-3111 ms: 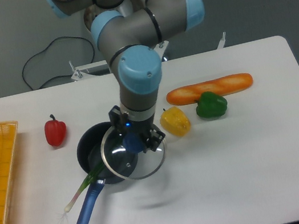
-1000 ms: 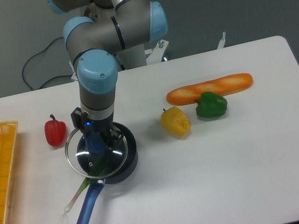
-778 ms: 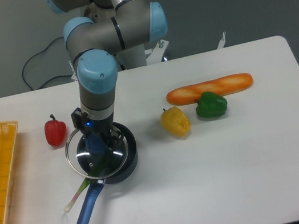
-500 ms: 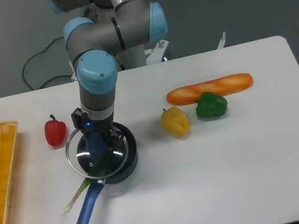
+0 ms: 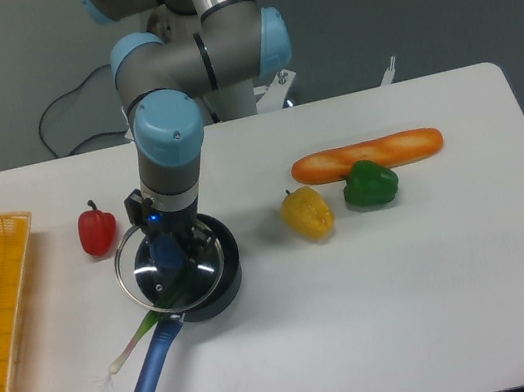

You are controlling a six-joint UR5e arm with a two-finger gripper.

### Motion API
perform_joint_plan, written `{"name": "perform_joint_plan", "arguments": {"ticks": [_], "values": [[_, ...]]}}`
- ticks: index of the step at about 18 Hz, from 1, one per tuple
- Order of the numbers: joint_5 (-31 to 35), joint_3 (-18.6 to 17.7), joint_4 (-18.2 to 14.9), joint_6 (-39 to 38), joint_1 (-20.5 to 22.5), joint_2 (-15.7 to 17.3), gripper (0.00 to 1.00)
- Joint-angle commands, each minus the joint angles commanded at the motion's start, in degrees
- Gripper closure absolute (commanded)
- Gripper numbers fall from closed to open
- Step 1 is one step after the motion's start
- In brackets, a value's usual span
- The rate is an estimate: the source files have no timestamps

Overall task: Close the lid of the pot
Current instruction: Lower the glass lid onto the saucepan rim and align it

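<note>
- Gripping the lid (image 5: 169, 270) by its blue knob, our tool (image 5: 167, 252) is pinched shut on it.
- We see the lid offset left over the pot (image 5: 215, 265), near the desk's (image 5: 435, 257) left-centre.
- Pot handle points at the desk's front edge.

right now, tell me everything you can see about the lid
The lid is a round clear glass disc with a thin metal rim and a blue centre knob. The gripper comes down onto that knob from above. The lid sits over the pot but offset to the left, so the pot's dark right side shows beyond it. Through the glass a green onion can be seen. Whether the lid rests on the pot's rim or hangs just above it cannot be told.
</note>
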Motion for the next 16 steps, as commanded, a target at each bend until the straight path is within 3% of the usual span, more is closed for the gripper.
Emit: {"name": "perform_joint_plan", "arguments": {"ticks": [16], "values": [[1.2,-0.3,0.1,0.3,0.0,-0.1,0.44]]}}
